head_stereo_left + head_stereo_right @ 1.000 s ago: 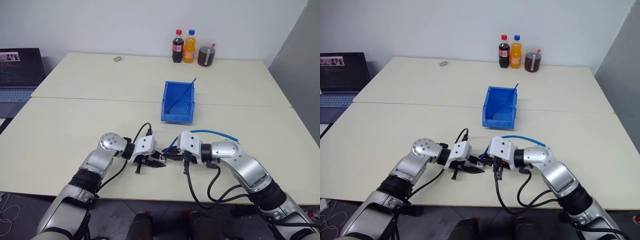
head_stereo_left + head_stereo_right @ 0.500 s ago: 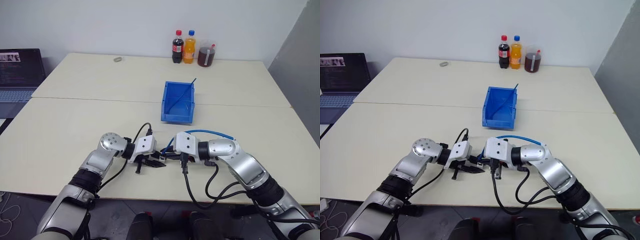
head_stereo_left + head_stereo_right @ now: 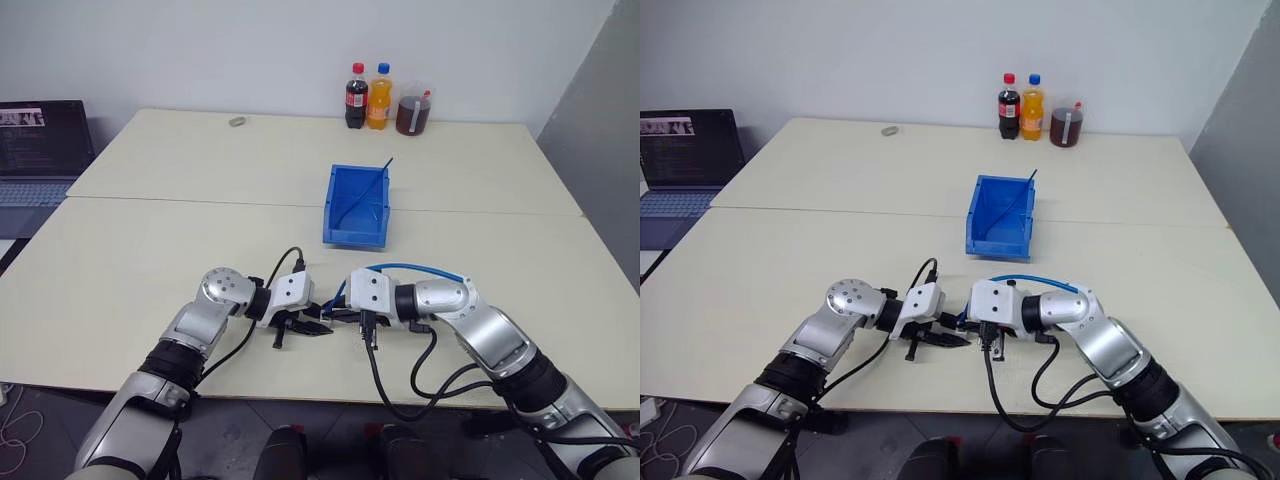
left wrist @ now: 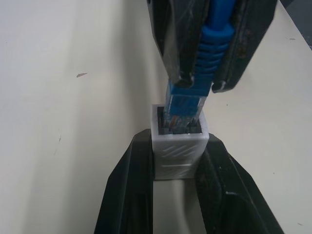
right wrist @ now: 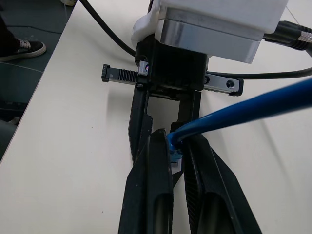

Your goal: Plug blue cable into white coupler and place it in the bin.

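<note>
While the two arms met over the near edge of the table [image 3: 150, 250], the left hand [image 4: 178, 161] was clamped on the white coupler [image 4: 179, 146], its two black fingers [image 4: 131, 190] pressing the small block's sides with the dark opening facing away from the wrist. The right hand [image 4: 207, 63] was closed tightly on the blue cable [image 5: 243, 109], pinching the ribbed boot just behind the plug. In the left wrist view the plug's tip sat inside the mouth of the coupler, though how deep it had gone could not be told. The right wrist view showed the cable running out from between that hand's fingers [image 5: 156, 190] and off to one side, with the left hand straight ahead of it.

From the head views, the two hands faced each other tip to tip, just above the table, the left hand [image 3: 300, 325] on the left and the right hand [image 3: 345, 313] on the right. The cable [image 3: 420, 267] arched up and back over the right wrist in a loose curve.

The bin [image 3: 357, 236] stood on the table well beyond the hands, toward the far side, with a thin darker blue strand [image 3: 378, 180] leaning out of it. Behind it, near the wall, stood two bottles [image 3: 367, 95] and a jug [image 3: 412, 110] of dark liquid. A laptop [image 3: 40, 150] sat open at the far left.
</note>
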Controlling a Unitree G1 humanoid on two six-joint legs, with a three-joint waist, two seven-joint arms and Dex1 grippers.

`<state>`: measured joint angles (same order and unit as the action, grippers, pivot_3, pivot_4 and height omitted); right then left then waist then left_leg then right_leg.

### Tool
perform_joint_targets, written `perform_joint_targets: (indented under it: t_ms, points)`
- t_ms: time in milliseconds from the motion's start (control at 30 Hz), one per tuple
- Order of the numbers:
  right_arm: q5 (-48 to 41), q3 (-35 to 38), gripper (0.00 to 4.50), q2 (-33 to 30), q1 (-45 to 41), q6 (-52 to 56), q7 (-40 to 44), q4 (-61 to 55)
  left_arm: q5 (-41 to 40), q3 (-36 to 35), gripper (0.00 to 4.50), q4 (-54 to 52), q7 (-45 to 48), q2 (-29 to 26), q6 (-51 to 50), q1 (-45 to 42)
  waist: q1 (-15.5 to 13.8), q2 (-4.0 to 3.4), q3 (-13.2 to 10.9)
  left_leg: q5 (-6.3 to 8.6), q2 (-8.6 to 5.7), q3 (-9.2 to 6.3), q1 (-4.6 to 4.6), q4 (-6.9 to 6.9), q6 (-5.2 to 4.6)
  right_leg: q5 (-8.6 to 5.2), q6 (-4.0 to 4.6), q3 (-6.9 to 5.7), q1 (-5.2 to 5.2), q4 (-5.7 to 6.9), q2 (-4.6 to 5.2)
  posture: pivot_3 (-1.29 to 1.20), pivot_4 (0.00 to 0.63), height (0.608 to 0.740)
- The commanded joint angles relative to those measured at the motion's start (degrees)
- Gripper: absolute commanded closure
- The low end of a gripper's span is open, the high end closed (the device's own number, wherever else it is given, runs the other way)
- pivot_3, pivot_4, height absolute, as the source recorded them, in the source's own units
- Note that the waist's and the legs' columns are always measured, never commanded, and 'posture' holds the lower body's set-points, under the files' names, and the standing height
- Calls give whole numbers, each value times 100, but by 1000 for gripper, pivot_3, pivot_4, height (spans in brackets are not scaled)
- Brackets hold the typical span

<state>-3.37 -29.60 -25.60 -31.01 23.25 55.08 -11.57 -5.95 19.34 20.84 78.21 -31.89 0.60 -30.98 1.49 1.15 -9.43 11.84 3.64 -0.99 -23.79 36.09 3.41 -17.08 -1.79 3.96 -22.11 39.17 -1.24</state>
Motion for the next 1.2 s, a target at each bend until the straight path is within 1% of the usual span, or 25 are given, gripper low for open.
perform_joint_targets:
  t_ms: [33,200,367,500,567,600,900,1000,1200]
  points:
    - [3,-296,4464,133,-118,387,248,207,258,103,3688,71,-167,8,-79,113,2,-5,8,0,0,0,1,0,0,0,0,0,0,0,0,0,150,740]
    - [164,-571,4464,149,-196,539,454,450,257,95,3688,41,-159,3,-77,143,8,-14,36,0,1,0,3,-1,0,0,0,1,1,0,-1,0,150,740]
    - [446,-916,4464,-3,-89,442,612,653,254,85,3688,6,-155,-9,-99,175,16,-20,72,0,2,2,11,-4,0,-2,2,2,4,-1,-2,0,150,740]
    - [629,-1017,4464,-72,15,429,645,810,265,79,3688,-16,-158,-12,-119,198,20,-18,91,1,2,6,46,-13,0,-9,11,4,34,-6,-2,0,150,740]
    - [660,-1013,4464,-89,37,435,662,851,269,80,3688,-14,-161,-10,-127,197,22,-19,93,2,3,11,81,-24,0,-15,18,7,65,-11,-1,0,150,740]
    - [672,-1009,4464,-99,52,434,678,861,269,83,3688,-20,-162,-13,-131,202,23,-19,97,3,3,13,97,-29,0,-33,48,9,72,-13,0,0,150,740]
    - [571,-905,4464,-24,156,655,758,1202,302,81,3689,33,-181,35,-96,165,23,-29,173,3,4,14,100,-34,0,-35,48,8,75,-13,0,0,150,740]
    - [607,-901,4464,37,146,578,738,1331,311,85,3690,13,-185,57,-102,174,26,-28,190,3,4,14,103,-37,0,-40,55,9,75,-13,0,0,150,740]
    - [492,-429,4464,56,188,356,497,981,351,18,3690,-57,-431,90,-35,288,26,-28,193,4,4,13,114,-40,1,-46,59,9,71,-14,1,0,150,740]
